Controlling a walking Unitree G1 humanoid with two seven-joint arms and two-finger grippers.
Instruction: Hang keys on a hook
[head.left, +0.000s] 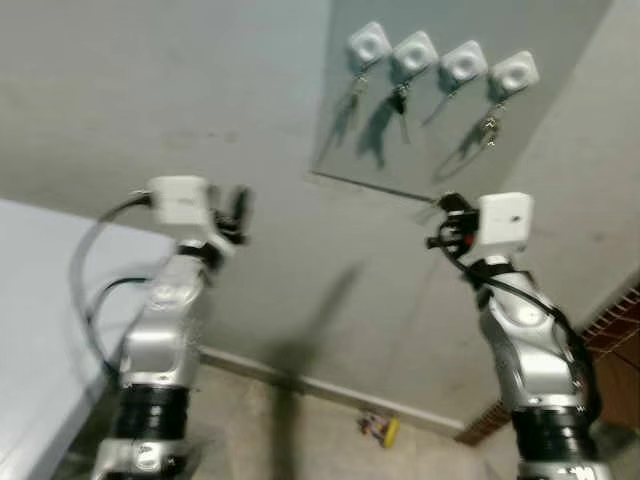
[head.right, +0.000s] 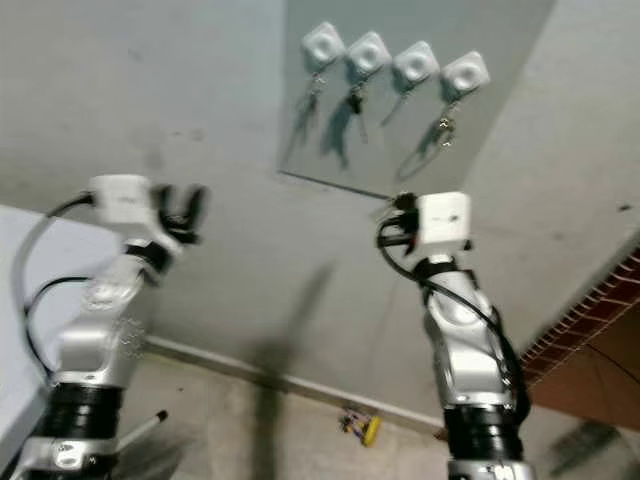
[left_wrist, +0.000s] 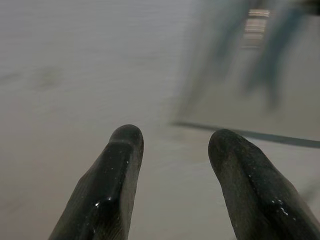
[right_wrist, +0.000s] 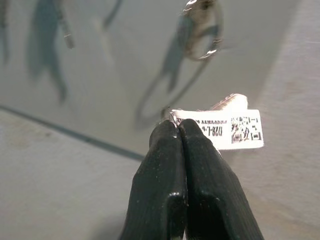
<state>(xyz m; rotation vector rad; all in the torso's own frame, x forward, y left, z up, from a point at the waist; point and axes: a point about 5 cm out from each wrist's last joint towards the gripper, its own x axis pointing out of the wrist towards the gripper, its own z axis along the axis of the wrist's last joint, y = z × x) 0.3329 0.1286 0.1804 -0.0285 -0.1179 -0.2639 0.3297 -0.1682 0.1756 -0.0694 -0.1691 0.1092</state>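
A white tag (right_wrist: 231, 129) is pinched in the right gripper (right_wrist: 181, 125) fingers, the hooks (head.left: 512, 72) lying above and ahead; left gripper (left_wrist: 172, 142) fingers are spread, farther off.

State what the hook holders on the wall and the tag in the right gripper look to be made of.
Hook holders: probably moulded white plastic, with smooth, rounded square faces. Tag, pinched in the right gripper: likely paper or a thin laminated label, flat and white with black print.

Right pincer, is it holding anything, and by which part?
Yes: the right pincer is shut on the corner of a white printed tag. The left pincer is open, holding nothing.
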